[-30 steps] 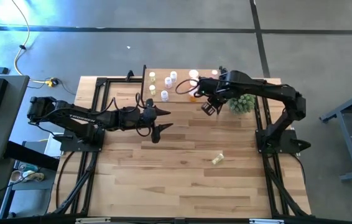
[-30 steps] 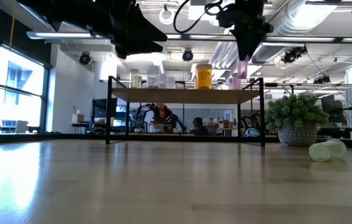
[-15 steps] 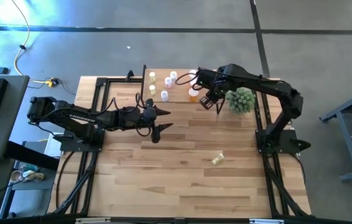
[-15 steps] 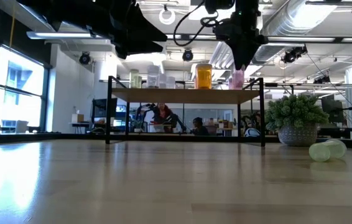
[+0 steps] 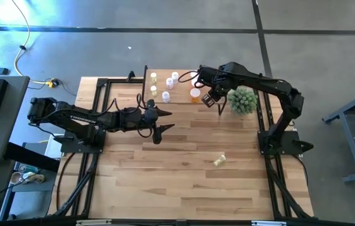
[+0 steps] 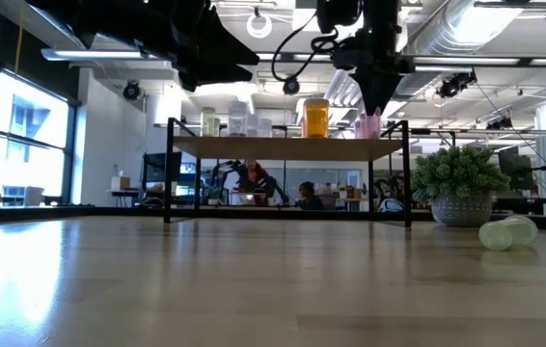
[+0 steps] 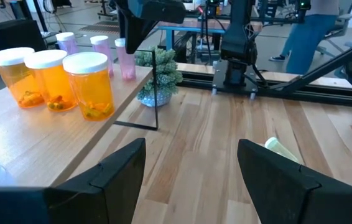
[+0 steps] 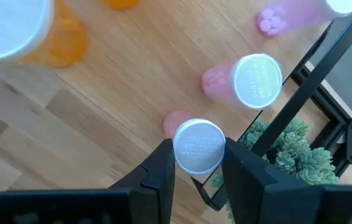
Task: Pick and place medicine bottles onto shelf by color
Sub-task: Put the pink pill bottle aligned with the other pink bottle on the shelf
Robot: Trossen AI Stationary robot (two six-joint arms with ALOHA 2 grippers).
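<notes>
The shelf [image 5: 172,86] stands at the table's far side with orange bottles [image 7: 89,84], pink bottles [image 8: 250,81] and pale ones [image 6: 239,125] upright on its top. My right gripper [image 8: 199,168] is above the shelf's right end, pointing down, shut on a pink bottle [image 6: 368,123] next to the other pink ones. The bottle's base is at the shelf top; whether it rests there I cannot tell. A yellow-green bottle [image 5: 220,160] lies on its side on the table. My left gripper [image 7: 191,171] hangs open at mid-table, in front of the shelf's left part. My right gripper pinches the pink bottle's white cap [image 8: 199,146] between its two fingers, one on each side of the cap's rim. The fingers come from above, pointing steeply down. The bottle hangs upright below them, its pink body [image 8: 176,122] toward the shelf top.
A green spiky plant in a pot [image 5: 241,100] stands on the table just right of the shelf, close to my right arm. The shelf's black leg [image 8: 306,81] runs beside the pink bottles. Bare plank tabletop [image 5: 177,182] spreads across the near half.
My right gripper has moved a little toward the table's far edge and sunk, staying shut. The pink bottle has come down with it, from above the shelf's right end to the level of the other pink bottles.
</notes>
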